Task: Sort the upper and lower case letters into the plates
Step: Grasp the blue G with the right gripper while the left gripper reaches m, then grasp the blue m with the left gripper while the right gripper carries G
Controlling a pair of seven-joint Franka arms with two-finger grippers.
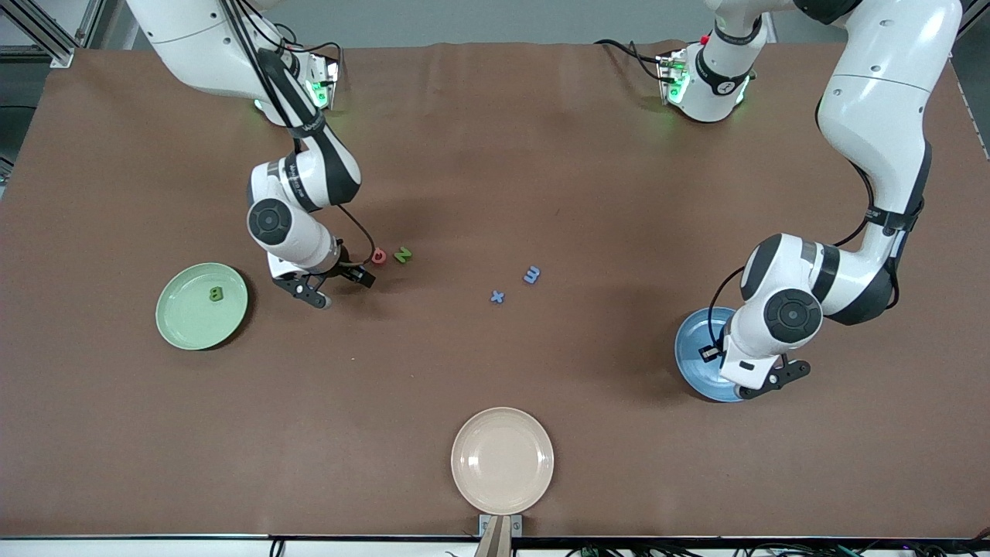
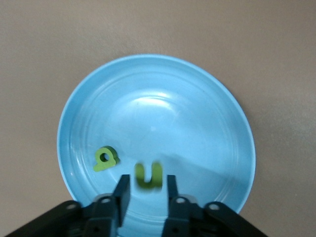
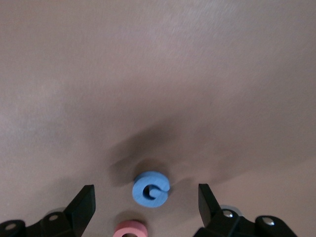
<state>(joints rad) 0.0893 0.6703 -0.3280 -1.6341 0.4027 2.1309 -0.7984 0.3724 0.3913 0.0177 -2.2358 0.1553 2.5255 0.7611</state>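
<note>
Covering the whole work area, a brown tabletop (image 1: 495, 155) carries three plates and several small letters, with grey floor and metal framing showing past its edge by the robot bases. Pale green plate (image 1: 202, 305), toward the right arm's end: holds one green letter B (image 1: 216, 293). Blue plate (image 2: 163, 103), toward the left arm's end, partly hidden under the left arm in the front view: holds a green lowercase a (image 2: 105, 158) and a green lowercase u (image 2: 148, 176). Cream-beige plate (image 1: 502, 460), nearest the front camera at mid-table: nothing seen in it. Loose on the tabletop: a red letter (image 1: 378, 256) touching or just beside a green N (image 1: 402, 254); a blue m (image 1: 531, 274) and a blue x (image 1: 497, 296) near mid-table; a blue G (image 3: 151, 188) shown in the right wrist view, with a pink letter (image 3: 130, 229) just beside it. Left pincer (image 2: 147, 190): over the blue plate, fingers slightly apart on either side of the u, which lies just clear of them. Right pincer (image 3: 145, 202): low over the tabletop between the green plate and the red letter, fingers wide apart, gripping nothing
</note>
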